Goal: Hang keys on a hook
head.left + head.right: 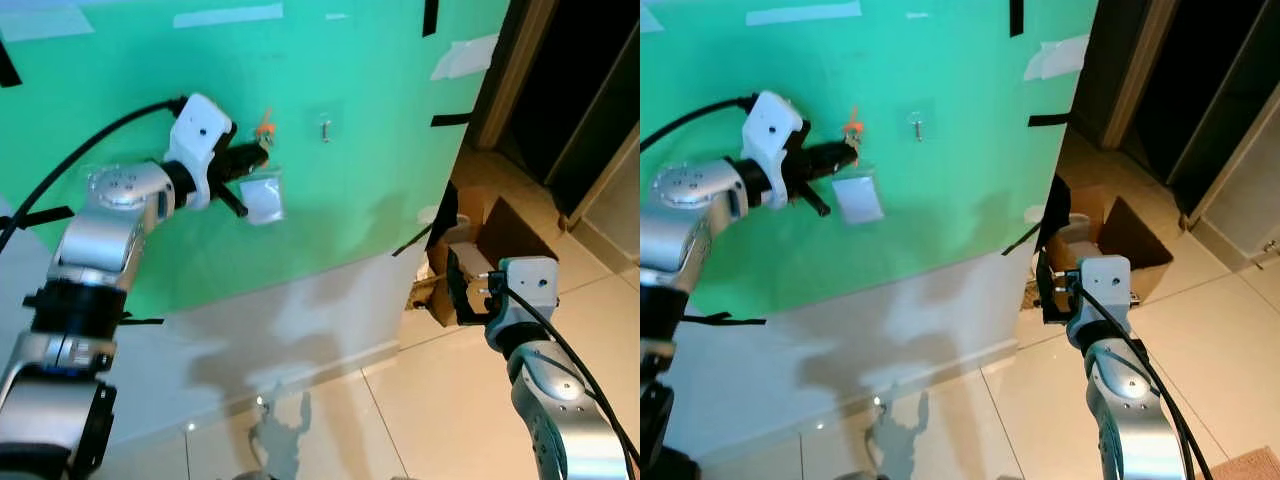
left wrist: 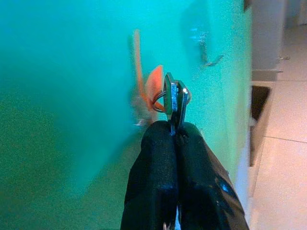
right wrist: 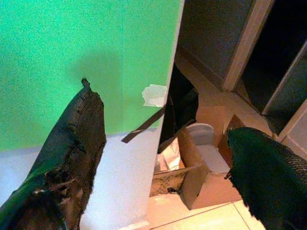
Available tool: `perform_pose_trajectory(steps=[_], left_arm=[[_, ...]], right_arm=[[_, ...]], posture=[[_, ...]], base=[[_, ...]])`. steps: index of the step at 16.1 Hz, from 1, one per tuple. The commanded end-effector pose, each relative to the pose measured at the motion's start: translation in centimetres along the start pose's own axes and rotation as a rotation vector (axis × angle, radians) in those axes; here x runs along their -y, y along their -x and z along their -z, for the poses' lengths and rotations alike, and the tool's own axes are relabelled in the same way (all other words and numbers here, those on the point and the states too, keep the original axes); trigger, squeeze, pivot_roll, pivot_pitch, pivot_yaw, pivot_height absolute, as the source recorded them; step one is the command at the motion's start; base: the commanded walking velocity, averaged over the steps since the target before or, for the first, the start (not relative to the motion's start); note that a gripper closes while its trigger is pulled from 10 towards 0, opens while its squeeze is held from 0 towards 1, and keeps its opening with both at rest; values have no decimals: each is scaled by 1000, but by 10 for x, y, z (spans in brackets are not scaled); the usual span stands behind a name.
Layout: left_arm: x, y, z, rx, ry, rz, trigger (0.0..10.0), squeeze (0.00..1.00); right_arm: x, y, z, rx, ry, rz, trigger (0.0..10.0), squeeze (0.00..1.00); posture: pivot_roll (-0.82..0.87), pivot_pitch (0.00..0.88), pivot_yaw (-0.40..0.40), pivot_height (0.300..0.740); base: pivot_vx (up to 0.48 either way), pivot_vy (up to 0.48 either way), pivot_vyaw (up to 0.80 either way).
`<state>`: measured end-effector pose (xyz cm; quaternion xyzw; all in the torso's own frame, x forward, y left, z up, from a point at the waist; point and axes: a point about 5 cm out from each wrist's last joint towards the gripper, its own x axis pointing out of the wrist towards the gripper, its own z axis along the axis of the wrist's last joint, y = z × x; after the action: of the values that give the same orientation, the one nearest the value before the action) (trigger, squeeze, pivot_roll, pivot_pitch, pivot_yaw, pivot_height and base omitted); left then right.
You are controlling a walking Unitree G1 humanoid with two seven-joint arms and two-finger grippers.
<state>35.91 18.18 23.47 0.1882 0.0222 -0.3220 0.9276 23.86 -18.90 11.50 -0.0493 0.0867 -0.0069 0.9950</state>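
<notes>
We cannot tell whether the orange tab touches the green wall; that patch is blurred. The left gripper pinches the keys tight between closed fingers, holding them up against the wall, near a metal hook. A clear plastic piece hangs just below. The right gripper hangs low with its fingers wide apart, holding nothing, by a cardboard box. We read no writing.

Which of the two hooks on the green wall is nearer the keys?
The left hook with the orange tip, beside the metal keys in the left tool; the bare silver hook lies further right.
</notes>
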Motion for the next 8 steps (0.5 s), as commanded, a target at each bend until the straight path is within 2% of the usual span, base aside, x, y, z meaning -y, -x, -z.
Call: perform_pose_trajectory(steps=[1,3,5,7,8], left_arm=[[-4,-1,-1,-12,-21,-23,10000,0],[-5,-2,-1,-15,-24,-25,10000,0],[9,-11,7,-47,-42,53,10000,0],[15,-14,13,-68,-56,76,10000,0],[25,-18,16,-66,-67,113,10000,0]], right_arm=[[1,-1,-1,8,1,12,10000,0],[1,-1,-1,8,1,12,10000,0],[0,-2,-1,3,3,10,10000,0],[-1,-2,-1,3,2,9,10000,0],[-1,-1,0,2,1,10,10000,0]], posture=[[-64,0,59,740],[-64,0,59,740],[-60,0,56,740],[-61,0,57,740],[-63,0,58,740]], base=[[0,0,0],[0,0,0],[0,0,0],[0,0,0],[0,0,0]])
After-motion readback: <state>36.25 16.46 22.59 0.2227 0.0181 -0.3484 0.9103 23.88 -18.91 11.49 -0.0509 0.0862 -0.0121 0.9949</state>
